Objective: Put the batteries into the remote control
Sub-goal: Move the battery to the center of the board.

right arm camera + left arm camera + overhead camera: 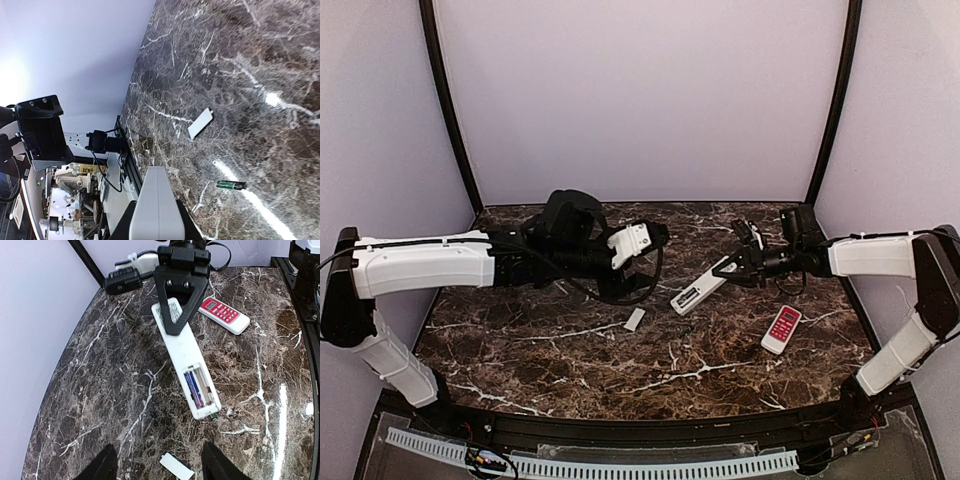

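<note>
My right gripper [732, 266] is shut on the display end of the long white remote control [698, 288], whose far end rests near the table. In the left wrist view the remote control [176, 342] lies back-up with its compartment open, and a bluish battery [192, 388] sits in one slot. A dark green battery [231, 185] lies on the marble just off the remote's free end [213, 416]. My left gripper [655, 238] hovers above the table, open and holding nothing, its black fingers [102, 466] wide apart.
The small white cover piece [634, 319] lies flat on the marble below my left gripper [176, 466]. A shorter red-and-white remote [781, 329] lies to the right near my right arm. Black frame posts stand at the back corners.
</note>
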Controlling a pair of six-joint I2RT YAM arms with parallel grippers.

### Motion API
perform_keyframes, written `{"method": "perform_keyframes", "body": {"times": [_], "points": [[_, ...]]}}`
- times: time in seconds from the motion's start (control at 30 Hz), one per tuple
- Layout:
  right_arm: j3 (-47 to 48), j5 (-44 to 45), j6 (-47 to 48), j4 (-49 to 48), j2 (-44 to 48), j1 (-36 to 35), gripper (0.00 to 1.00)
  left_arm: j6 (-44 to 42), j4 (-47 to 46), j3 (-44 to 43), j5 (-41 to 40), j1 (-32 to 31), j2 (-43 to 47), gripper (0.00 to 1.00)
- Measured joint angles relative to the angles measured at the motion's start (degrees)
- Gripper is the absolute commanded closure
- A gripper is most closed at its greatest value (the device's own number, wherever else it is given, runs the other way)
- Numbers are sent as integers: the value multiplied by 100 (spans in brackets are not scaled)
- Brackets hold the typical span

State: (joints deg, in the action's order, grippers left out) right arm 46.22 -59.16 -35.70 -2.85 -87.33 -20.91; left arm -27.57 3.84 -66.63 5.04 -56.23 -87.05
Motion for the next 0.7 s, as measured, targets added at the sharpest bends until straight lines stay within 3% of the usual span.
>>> {"method": "perform_keyframes", "body": {"times": [0.17, 0.4, 0.7], "points": [[-151, 55, 227, 11, 507, 514, 100, 597, 625, -782, 168, 39, -866, 50], [-341, 181, 533, 240, 990, 1139, 100, 1283, 1318, -1233, 470, 46, -2035, 56], [-586, 238, 883, 588, 1325, 1790, 100, 1412, 2367, -2769, 496, -11, -3110, 59]]}}
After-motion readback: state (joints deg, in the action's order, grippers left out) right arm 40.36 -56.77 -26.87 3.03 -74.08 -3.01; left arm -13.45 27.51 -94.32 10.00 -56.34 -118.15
